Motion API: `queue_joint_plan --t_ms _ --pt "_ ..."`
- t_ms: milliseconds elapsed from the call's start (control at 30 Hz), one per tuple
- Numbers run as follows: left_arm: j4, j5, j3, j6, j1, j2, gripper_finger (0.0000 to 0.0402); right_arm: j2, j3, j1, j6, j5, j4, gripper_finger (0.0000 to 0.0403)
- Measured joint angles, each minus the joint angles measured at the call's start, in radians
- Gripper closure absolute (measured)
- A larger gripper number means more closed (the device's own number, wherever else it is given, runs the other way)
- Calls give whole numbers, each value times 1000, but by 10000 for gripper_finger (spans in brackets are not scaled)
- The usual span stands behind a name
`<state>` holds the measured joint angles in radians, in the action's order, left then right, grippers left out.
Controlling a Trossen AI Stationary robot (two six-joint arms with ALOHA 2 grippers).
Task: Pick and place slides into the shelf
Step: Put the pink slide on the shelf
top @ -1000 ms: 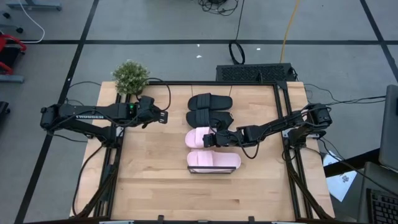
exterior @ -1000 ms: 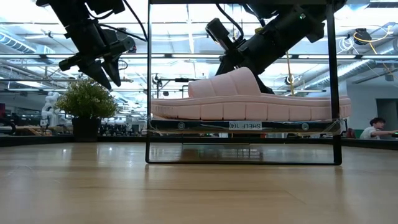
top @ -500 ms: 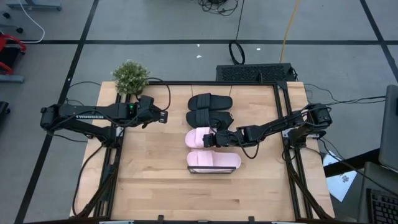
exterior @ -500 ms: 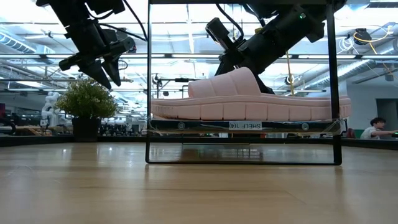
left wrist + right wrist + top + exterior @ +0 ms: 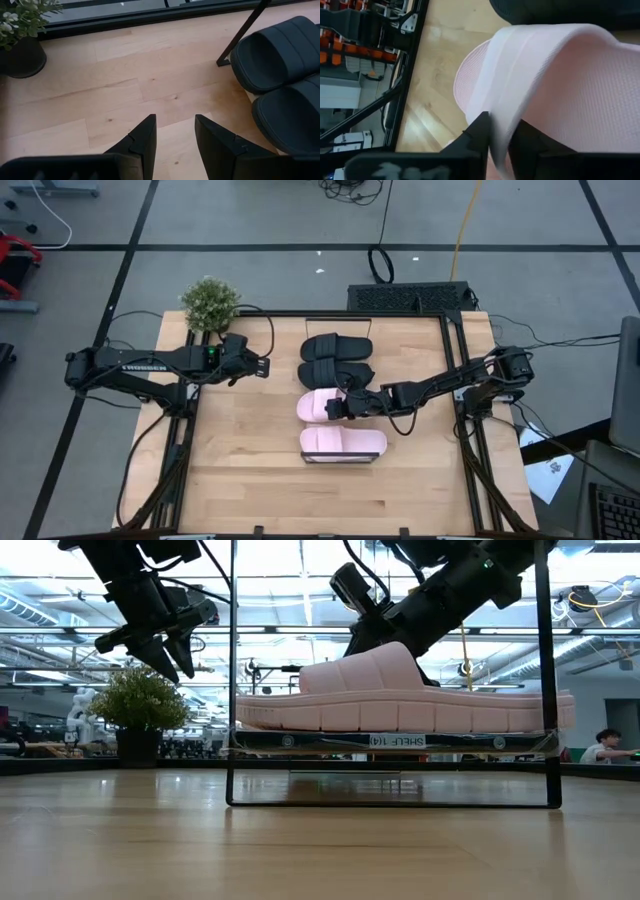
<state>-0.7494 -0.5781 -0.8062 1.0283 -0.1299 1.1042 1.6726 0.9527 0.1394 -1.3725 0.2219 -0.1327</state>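
Four slides lie in a row on the shelf (image 5: 340, 461), a narrow board with a dark frame (image 5: 390, 741). Two black slides (image 5: 337, 358) sit at the far end. One pink slide (image 5: 343, 442) sits at the near end, seen also in the low view (image 5: 400, 705). My right gripper (image 5: 345, 405) is opening on the second pink slide (image 5: 318, 405), which lies between them. My left gripper (image 5: 262, 367) hangs open in the air left of the black slides (image 5: 280, 75), holding nothing, with bare tabletop below it (image 5: 175, 135). My right gripper still has the wide strap (image 5: 502, 135) of the second pink slide between its two fingers (image 5: 480, 132). It reaches in from the table's right, slanting down. The near pink slide hides whether the sole rests on the shelf.
A potted plant (image 5: 209, 304) stands at the table's far left corner. Dark metal rails (image 5: 455, 370) border the tabletop on its sides and far edge. Bare wood (image 5: 240, 460) lies left of the shelf and toward the near edge.
The shelf with its slides has slid a little toward the table's near edge; in the low view its frame stands wider than before. My right gripper has begun to open on the pink strap and moved slightly with it. The left arm has kept still.
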Motion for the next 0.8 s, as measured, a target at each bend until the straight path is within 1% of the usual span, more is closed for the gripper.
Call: queue_joint_plan --t_ms 200,333,433,700,800 --pt "0 0 0 -2 0 0 272 0 -1 -13 -3 -2 5 298" --pt "0 -1 0 -6 0 0 272 1 -1 -15 -3 -1 5 277" --pt "0 -8 0 -6 0 0 272 1 -1 -16 -3 1 5 271" --pt "0 -10 0 -6 0 0 272 -33 -3 -28 -5 0 17 274" --pt "0 -11 0 -6 0 0 272 -44 -2 -36 -4 -27 47 275"
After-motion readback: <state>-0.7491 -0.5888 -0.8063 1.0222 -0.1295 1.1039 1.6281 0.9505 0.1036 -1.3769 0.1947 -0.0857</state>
